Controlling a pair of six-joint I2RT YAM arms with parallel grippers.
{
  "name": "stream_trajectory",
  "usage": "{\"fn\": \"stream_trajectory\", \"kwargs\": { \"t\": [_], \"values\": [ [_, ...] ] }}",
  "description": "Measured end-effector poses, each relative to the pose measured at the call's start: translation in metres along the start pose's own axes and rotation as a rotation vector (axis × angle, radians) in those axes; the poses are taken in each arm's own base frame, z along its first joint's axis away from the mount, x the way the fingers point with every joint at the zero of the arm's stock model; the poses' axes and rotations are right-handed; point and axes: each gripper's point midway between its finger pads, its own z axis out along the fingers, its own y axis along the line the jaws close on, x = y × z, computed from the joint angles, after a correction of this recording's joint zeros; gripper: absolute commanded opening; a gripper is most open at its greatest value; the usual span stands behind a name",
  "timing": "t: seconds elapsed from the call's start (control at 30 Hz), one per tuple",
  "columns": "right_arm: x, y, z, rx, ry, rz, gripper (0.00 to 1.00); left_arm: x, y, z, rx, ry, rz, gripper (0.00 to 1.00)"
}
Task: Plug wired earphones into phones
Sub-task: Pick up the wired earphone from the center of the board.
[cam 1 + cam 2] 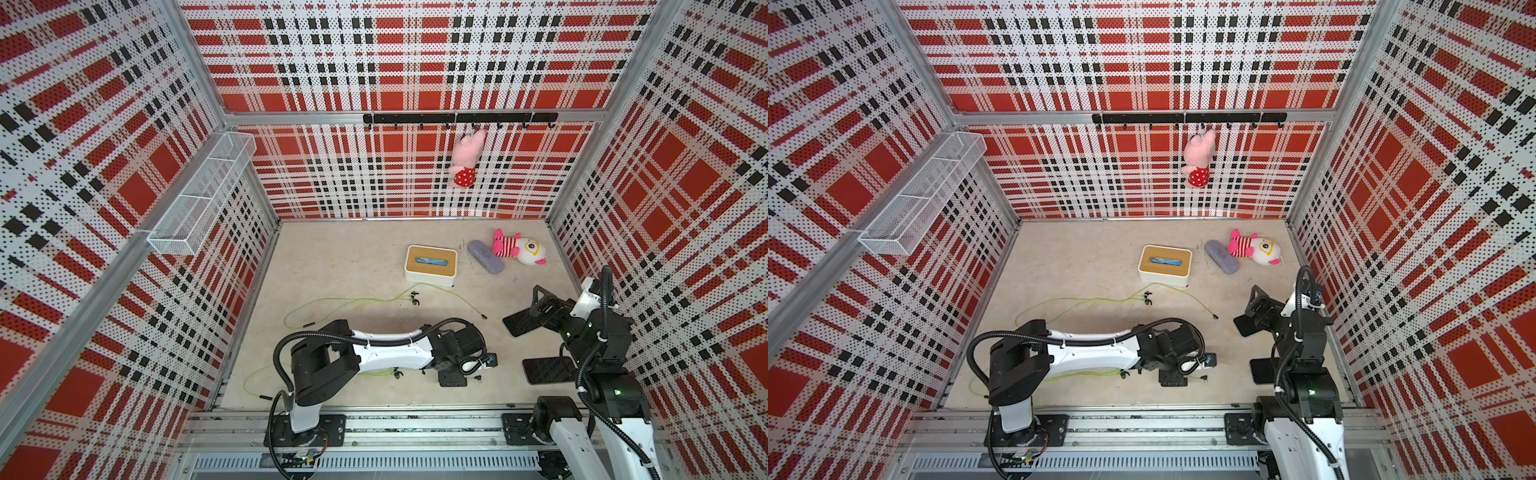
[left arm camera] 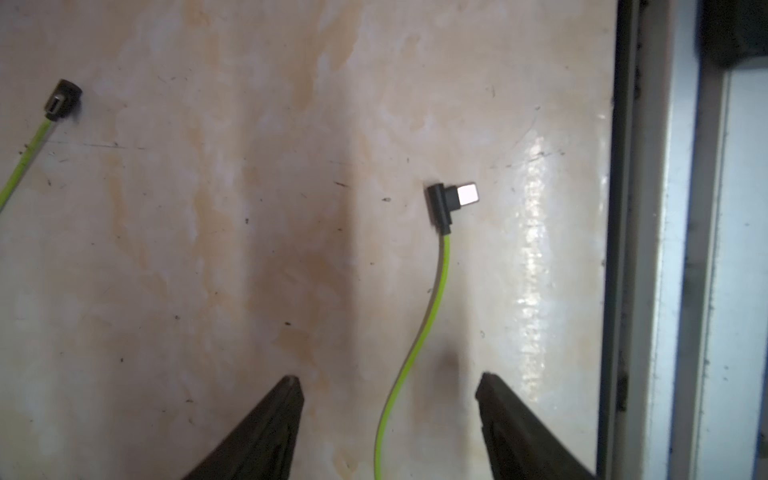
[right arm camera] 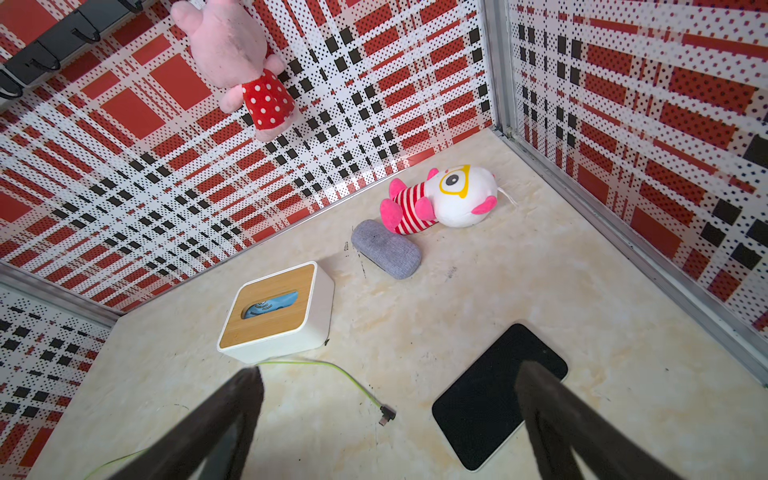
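A: Left tool, position?
B: Low over the worktop (image 1: 353, 257), pointing down. In its wrist view the left tool (image 2: 389, 378) has its jaws standing apart and grips nothing.

A: Earphones relative to it?
B: The yellow-green cable (image 2: 432, 299) runs up between the two fingers (image 2: 270, 424). Neither one touches it. The angled dark plug (image 2: 446, 203), bright metal tip showing, lies flat on the worktop just ahead of the fingertips, clear of both.

A: Phones?
B: The near phone (image 1: 548, 370) lies flat to the right of that plug, apart from it, partly hidden by the right arm. The far phone (image 1: 517, 322) lies beyond it, partly under the right tool.

A: Right tool?
B: The right tool (image 3: 388, 370) is spread wide and empty, held above the worktop. In its wrist view one finger crosses in front of the far phone. The second plug (image 3: 387, 413) lies loose on the worktop between the fingers, near the phone's edge but not touching it.

A: Rest of that set?
B: The second cable (image 1: 345, 302) trails leftward, passing just in front of the tissue box (image 1: 430, 279). Its earbuds (image 1: 413, 298) sit on the worktop near the box.
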Motion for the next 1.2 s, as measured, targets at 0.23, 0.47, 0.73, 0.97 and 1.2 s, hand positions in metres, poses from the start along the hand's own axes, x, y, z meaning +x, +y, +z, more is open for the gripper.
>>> {"fn": "stream_trajectory", "kwargs": {
  "t": [0.23,0.47,0.73,0.97,1.2],
  "values": [
    [0.000,0.000,0.000,0.000,-0.002,0.000,1.00,0.009,-0.001,0.017,0.031,0.126,0.004,0.67],
    [-0.002,0.001,-0.003,-0.006,-0.014,0.001,1.00,0.019,-0.002,0.018,0.046,0.195,0.021,0.65],
    [-0.002,0.001,-0.003,-0.006,-0.014,0.001,1.00,0.021,0.002,0.023,0.057,0.232,0.025,0.60],
    [-0.002,0.000,-0.003,-0.003,-0.016,0.001,1.00,0.023,0.002,0.024,0.070,0.264,0.034,0.55],
    [-0.003,-0.001,-0.003,0.005,-0.020,0.001,1.00,0.024,0.001,0.024,0.070,0.290,0.042,0.44]
  ]
}}
